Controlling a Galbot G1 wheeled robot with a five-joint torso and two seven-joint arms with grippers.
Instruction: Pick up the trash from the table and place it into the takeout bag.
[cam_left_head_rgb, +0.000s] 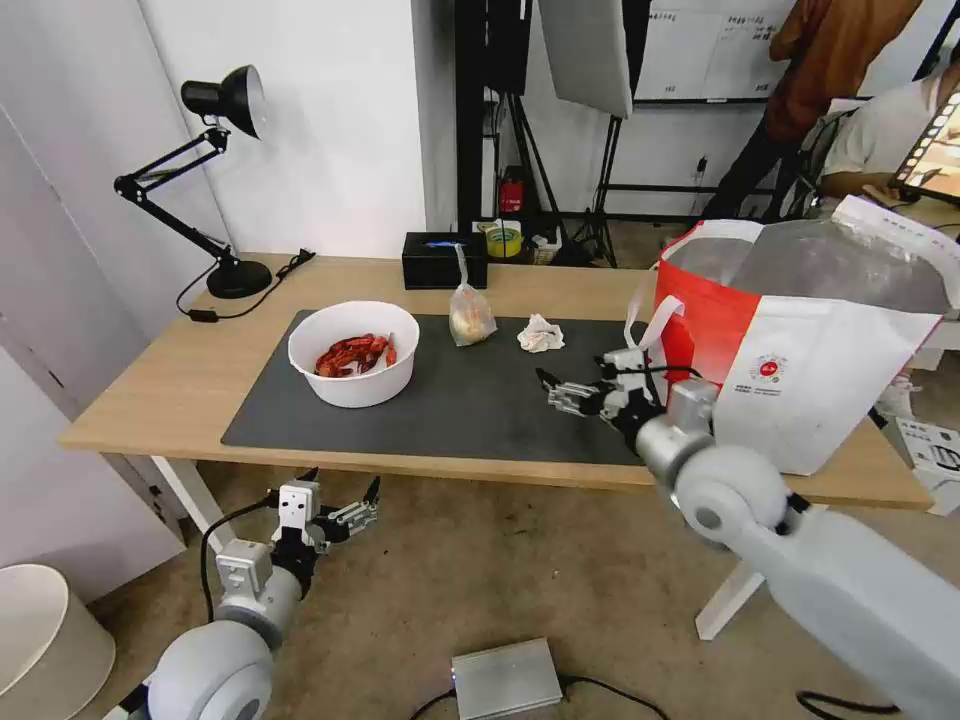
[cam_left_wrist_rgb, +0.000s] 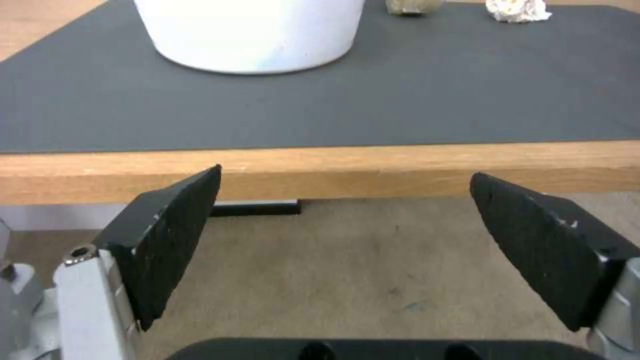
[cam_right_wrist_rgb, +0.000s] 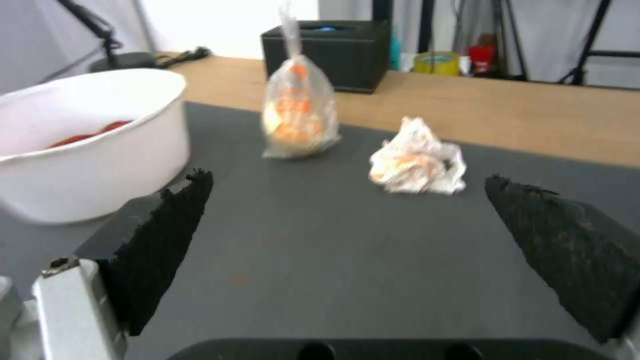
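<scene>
Nothing visibly bagged. Right end effector wide open, empty, over dark grey mat; crumpled white tissue, knotted clear bag, white round bowl remain (left end effector open, in front of counter).

Bowl of crayfish shells sat on the mat's left part; knotted bag right of it, crumpled tissue further right. Box behind the bag, off the mat. Takeout bag stood at the table's right end, desk lamp back left.
</scene>
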